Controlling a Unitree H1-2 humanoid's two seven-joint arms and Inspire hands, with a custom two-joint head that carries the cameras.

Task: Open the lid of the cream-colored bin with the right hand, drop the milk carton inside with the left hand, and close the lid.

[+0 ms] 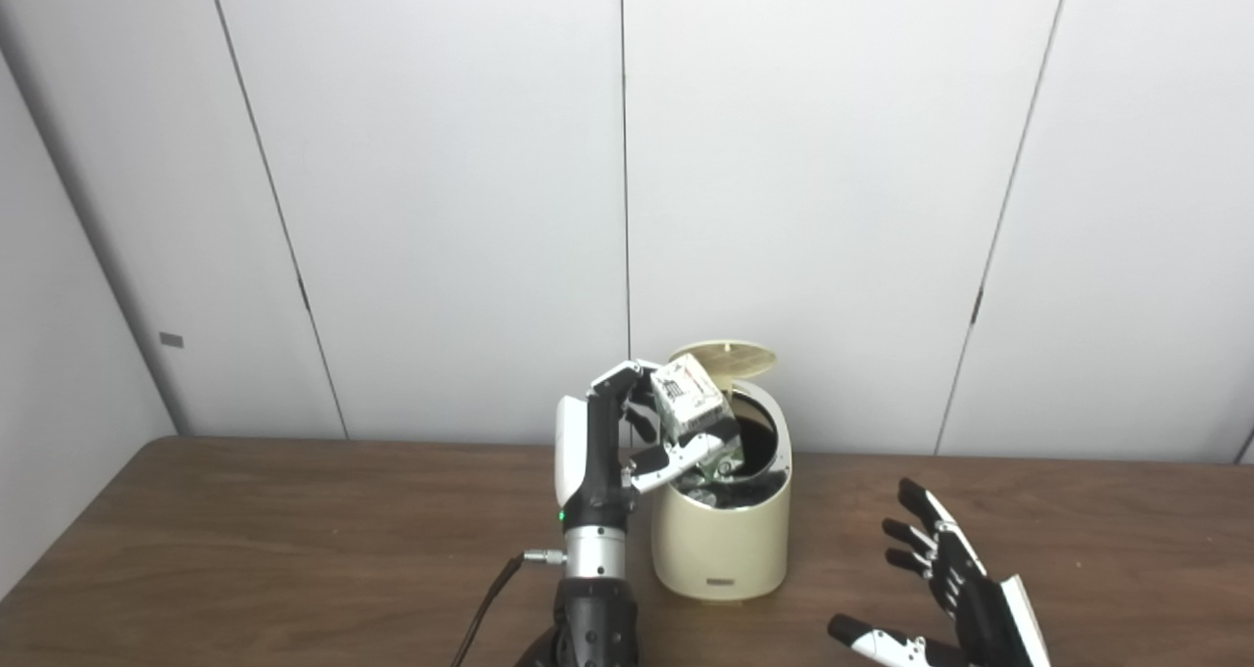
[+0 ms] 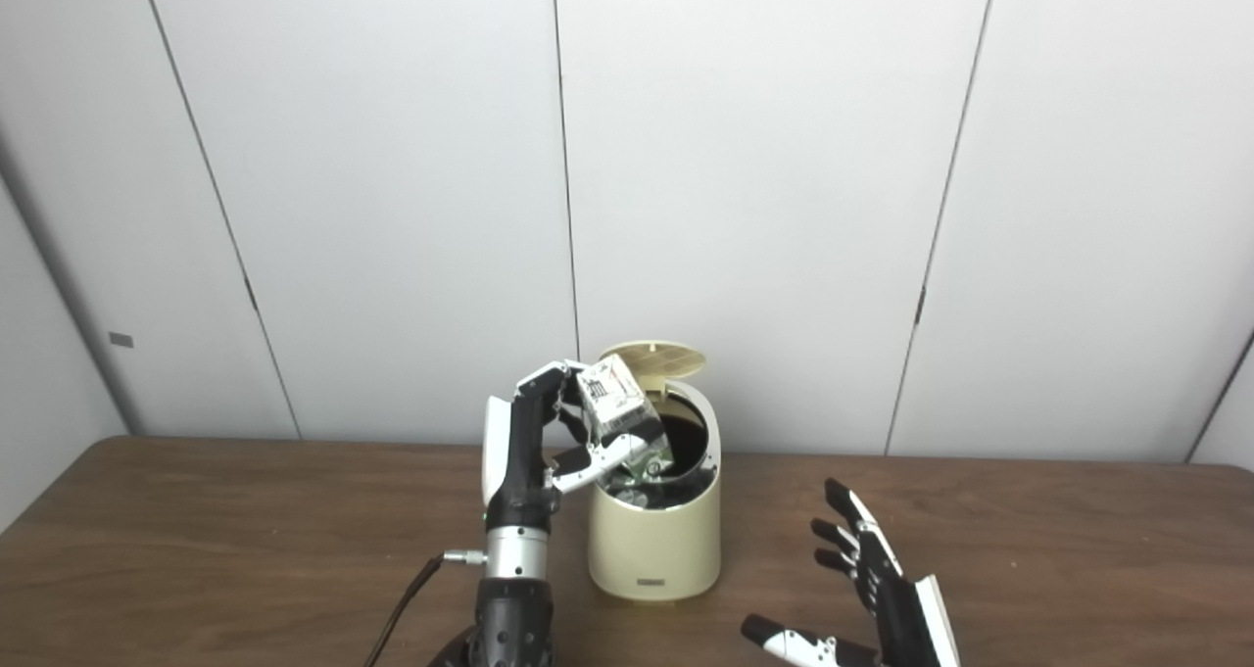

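Observation:
The cream-colored bin (image 1: 720, 535) stands on the wooden table (image 1: 245, 549) with its round lid (image 1: 730, 358) tipped up at the back. My left hand (image 1: 627, 432) is shut on the white milk carton (image 1: 691, 403), held tilted over the bin's left rim with its lower end inside the dark opening. The same grip shows in the right eye view, with the carton (image 2: 617, 403) over the bin (image 2: 654, 540). My right hand (image 1: 945, 594) is open and empty, fingers spread, low over the table to the right of the bin.
A dark cable (image 1: 485, 603) runs across the table beside my left forearm. White wall panels (image 1: 441, 187) stand close behind the table. The bin's glossy black rim lies under the carton.

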